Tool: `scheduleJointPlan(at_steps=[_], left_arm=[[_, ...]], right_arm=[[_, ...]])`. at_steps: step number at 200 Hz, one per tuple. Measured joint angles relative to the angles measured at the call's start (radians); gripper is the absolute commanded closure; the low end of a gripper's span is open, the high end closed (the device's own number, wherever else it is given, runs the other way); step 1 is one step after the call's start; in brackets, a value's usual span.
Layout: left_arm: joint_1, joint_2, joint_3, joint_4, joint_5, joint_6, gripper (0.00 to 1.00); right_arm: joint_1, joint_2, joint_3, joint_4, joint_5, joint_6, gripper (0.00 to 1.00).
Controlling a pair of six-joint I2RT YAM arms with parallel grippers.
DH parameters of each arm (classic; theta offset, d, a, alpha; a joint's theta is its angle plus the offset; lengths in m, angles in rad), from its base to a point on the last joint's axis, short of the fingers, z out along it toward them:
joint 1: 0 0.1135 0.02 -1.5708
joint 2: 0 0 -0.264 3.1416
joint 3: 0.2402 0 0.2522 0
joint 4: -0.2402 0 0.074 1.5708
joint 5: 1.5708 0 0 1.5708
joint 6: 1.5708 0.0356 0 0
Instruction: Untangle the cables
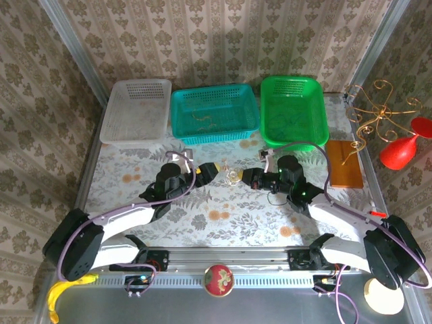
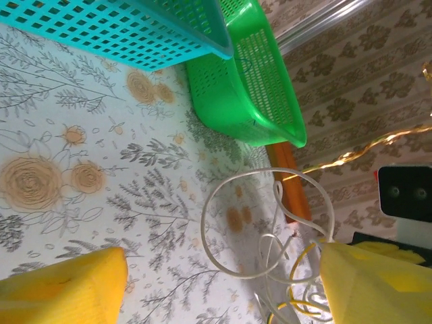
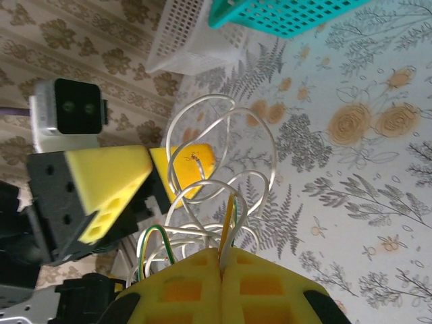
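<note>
The cables (image 1: 233,177) form a small clump of whitish, yellow and green-striped cords at mid-table, between the two grippers. My right gripper (image 3: 223,254) is shut on a yellow cord and a white cord of the clump (image 3: 216,196), whose loops fan out above its pads. From the left, my left gripper (image 2: 223,283) stands open, its yellow fingers (image 2: 64,291) wide apart. White loops of the cables (image 2: 270,236) lie in the gap, close to its right finger. In the top view the left gripper (image 1: 204,172) faces the right gripper (image 1: 251,177) across the clump.
Three baskets line the back: white (image 1: 115,115), teal (image 1: 214,135) holding a cord, green (image 1: 273,131) holding cords. A wooden board (image 1: 345,163), a gold wire stand (image 1: 378,111) and a red glass (image 1: 401,150) stand at right. A red ball (image 1: 218,279) sits on the front rail.
</note>
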Motion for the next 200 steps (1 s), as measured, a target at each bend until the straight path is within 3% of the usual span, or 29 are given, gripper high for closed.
scheduleJointPlan(at_steps=[90, 119, 177, 188, 200], left_arm=[[-0.019, 0.123, 0.024, 0.196, 0.0, -0.074, 0.36], [-0.026, 0.166, 0.051, 0.235, 0.0, -0.087, 0.42], [-0.032, 0.223, 0.075, 0.294, 0.0, -0.119, 0.94], [-0.032, 0.223, 0.076, 0.299, -0.001, -0.114, 1.0], [-0.032, 0.221, 0.078, 0.298, -0.005, -0.113, 1.0]], right_arm=[[0.0, -0.024, 0.001, 0.04, 0.0, 0.056, 1.0], [0.0, -0.024, 0.001, 0.042, 0.0, 0.061, 1.0], [0.001, -0.024, 0.001, 0.042, 0.0, 0.063, 1.0], [0.001, -0.024, 0.001, 0.042, 0.0, 0.06, 1.0], [0.001, -0.024, 0.001, 0.042, 0.001, 0.056, 1.0]])
